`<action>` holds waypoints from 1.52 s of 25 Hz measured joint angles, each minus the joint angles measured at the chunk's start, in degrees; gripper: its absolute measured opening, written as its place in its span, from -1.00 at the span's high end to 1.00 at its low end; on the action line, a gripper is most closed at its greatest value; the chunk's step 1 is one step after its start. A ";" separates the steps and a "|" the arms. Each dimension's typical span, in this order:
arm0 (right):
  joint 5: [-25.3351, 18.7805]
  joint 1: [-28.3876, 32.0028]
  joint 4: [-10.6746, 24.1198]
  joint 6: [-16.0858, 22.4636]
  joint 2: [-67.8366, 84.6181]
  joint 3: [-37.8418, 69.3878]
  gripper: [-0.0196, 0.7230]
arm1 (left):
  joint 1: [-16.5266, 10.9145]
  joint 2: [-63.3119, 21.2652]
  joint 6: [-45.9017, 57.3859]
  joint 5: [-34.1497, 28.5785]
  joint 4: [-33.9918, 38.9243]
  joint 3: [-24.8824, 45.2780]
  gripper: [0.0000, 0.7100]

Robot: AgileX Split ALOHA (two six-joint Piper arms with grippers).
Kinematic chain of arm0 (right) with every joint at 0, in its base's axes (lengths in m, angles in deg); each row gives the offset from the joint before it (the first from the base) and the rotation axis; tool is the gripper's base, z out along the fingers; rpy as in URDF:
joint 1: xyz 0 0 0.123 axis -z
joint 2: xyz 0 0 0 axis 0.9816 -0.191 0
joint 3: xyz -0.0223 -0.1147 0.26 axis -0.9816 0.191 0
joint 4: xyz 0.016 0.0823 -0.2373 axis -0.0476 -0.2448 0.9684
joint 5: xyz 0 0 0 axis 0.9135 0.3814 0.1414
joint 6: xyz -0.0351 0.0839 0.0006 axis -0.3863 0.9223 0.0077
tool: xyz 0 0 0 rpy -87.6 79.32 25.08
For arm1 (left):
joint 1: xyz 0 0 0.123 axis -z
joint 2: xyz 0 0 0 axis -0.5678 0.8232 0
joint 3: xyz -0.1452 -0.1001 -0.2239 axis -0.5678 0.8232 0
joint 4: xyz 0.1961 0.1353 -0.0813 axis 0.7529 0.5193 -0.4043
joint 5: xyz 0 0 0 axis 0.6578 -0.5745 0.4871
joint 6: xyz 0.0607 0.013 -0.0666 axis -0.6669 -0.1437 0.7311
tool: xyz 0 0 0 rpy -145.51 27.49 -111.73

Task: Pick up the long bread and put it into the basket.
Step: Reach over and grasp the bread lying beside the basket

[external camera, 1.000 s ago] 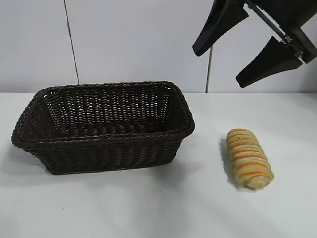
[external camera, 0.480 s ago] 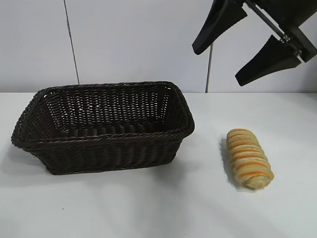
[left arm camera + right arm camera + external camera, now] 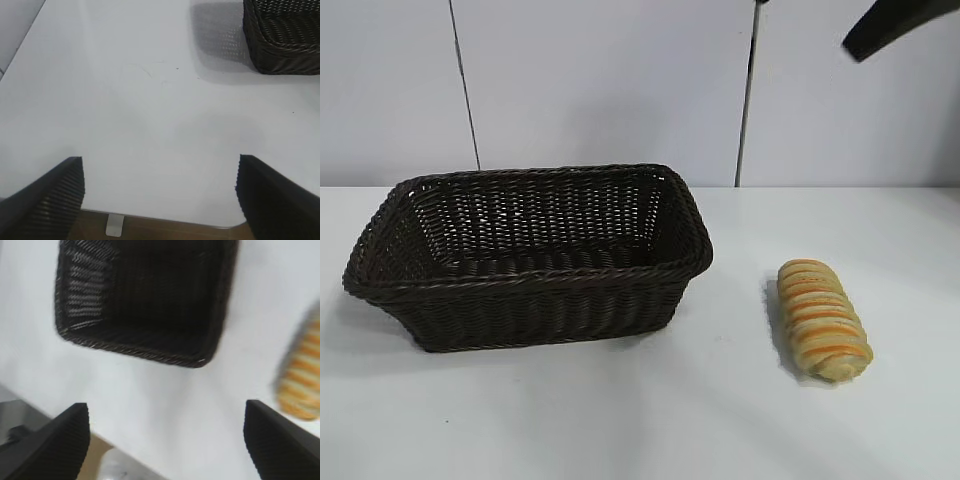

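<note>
The long bread (image 3: 823,320) is seen lying on the white table (image 3: 620,420), apart from the wicker basket (image 3: 530,255) beside it. Farther back, the right gripper (image 3: 165,440) is raised, spread wide and empty. The left gripper (image 3: 160,195) is held wide, empty.

a bare robot test bench in a lab: a plain white table (image 3: 620,420) set against a white panelled wall (image 3: 600,90) with dark seams, staged with just 2 props, a wicker basket (image 3: 530,300) and a toy-like long bread (image 3: 822,318)
</note>
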 joint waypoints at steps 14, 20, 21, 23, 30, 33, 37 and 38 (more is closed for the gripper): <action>0.36 0.00 -0.51 0.97 -14.80 2.88 -0.61 | 0.00 0.00 0.00 0.00 0.00 0.00 -0.70; 0.71 0.00 0.25 1.71 -22.24 2.88 -0.61 | 0.00 0.00 0.00 0.00 0.00 0.00 -0.70; 0.72 0.00 0.25 1.78 -23.38 2.88 -0.61 | 0.00 0.00 0.00 0.00 0.00 0.00 -0.70; 0.77 0.00 0.25 2.17 -25.23 2.88 -0.61 | 0.00 0.00 0.00 0.00 0.00 0.00 -0.70; 4.52 0.00 0.27 3.38 -28.14 2.88 -0.61 | 0.00 0.00 0.00 0.00 0.00 0.00 -0.70; 6.61 0.00 0.27 4.10 -28.49 2.88 -0.61 | 0.00 0.00 0.00 0.00 0.00 0.00 -0.70; 5.93 0.00 0.27 4.30 -30.51 2.88 -0.61 | 0.00 0.00 0.00 0.00 0.00 0.00 -0.70; 5.16 0.00 0.22 4.30 -31.31 2.88 -0.61 | 0.00 0.00 0.00 0.00 0.00 0.00 -0.70</action>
